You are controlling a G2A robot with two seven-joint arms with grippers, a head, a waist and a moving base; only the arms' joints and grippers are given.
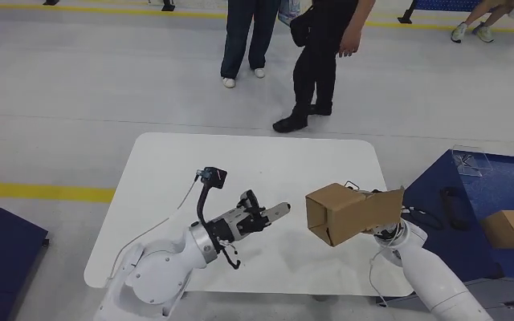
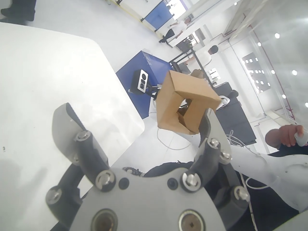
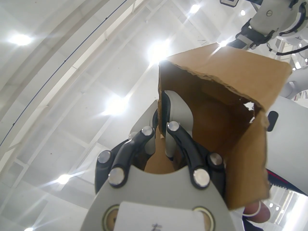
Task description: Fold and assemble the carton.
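A brown carton (image 1: 345, 213) hangs in the air over the table's right edge, opened into a square tube with one open end facing the table's middle. My right gripper (image 3: 160, 108) is shut on one wall of the carton (image 3: 223, 73), one finger inside and one outside. In the left wrist view the carton (image 2: 168, 102) shows beyond the table corner, hollow through its middle. My left gripper (image 1: 273, 212) is open above the table's middle, a short gap left of the carton, with nothing between its fingers (image 2: 72, 123).
The white table (image 1: 241, 176) has rounded corners. A blue surface (image 1: 458, 201) with black items lies to the right, and a second brown box (image 1: 499, 227) sits at the far right edge. People stand on the floor beyond the far edge.
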